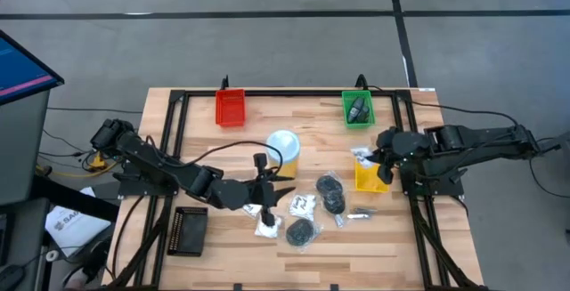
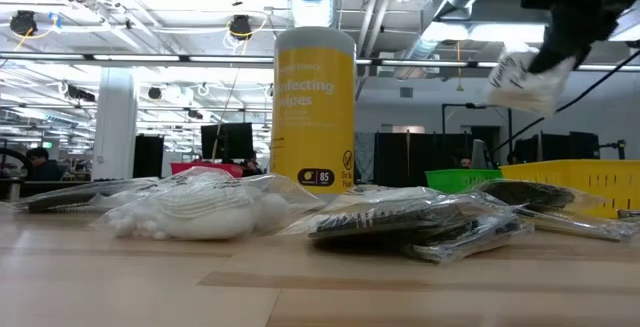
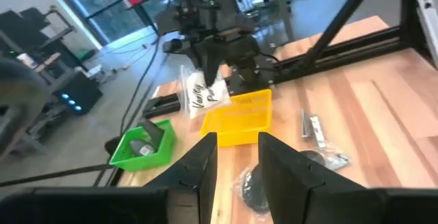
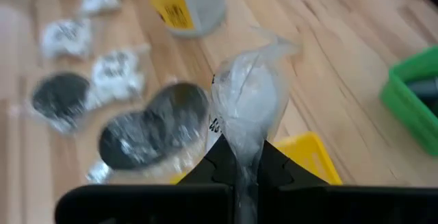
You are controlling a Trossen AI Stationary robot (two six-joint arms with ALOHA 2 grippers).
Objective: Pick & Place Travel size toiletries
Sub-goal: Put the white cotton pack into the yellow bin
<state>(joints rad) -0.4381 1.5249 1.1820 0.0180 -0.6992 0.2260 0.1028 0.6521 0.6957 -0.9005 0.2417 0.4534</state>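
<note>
My right gripper (image 1: 378, 159) is shut on a white sachet with black print (image 2: 522, 79), held in the air over the yellow tray (image 1: 370, 179). More toiletries lie on the wood in mid-table: dark round bundles in clear bags (image 1: 330, 186) (image 1: 303, 230), white sachets (image 1: 303, 204) (image 1: 267, 227) and a silvery bit (image 1: 361, 213). My left gripper (image 1: 283, 189) hovers open above the white sachets, with nothing between its fingers (image 3: 205, 162). It points toward the right arm. My right gripper pinches one end of the sachet (image 4: 241, 136) between its two fingers. The fingers slant down from the table's right side. The rest of the sachet (image 3: 203, 95) sticks out past the fingertips and hangs clear above the yellow tray.
The tall yellow tub with a white lid (image 1: 283, 147) stands upright in mid-table. A green tray (image 1: 358, 109) holding a dark bottle and a red tray (image 1: 230, 107) sit at the far edge. A black tray (image 1: 189, 230) lies near the front left. Dark frame rails border the table.
</note>
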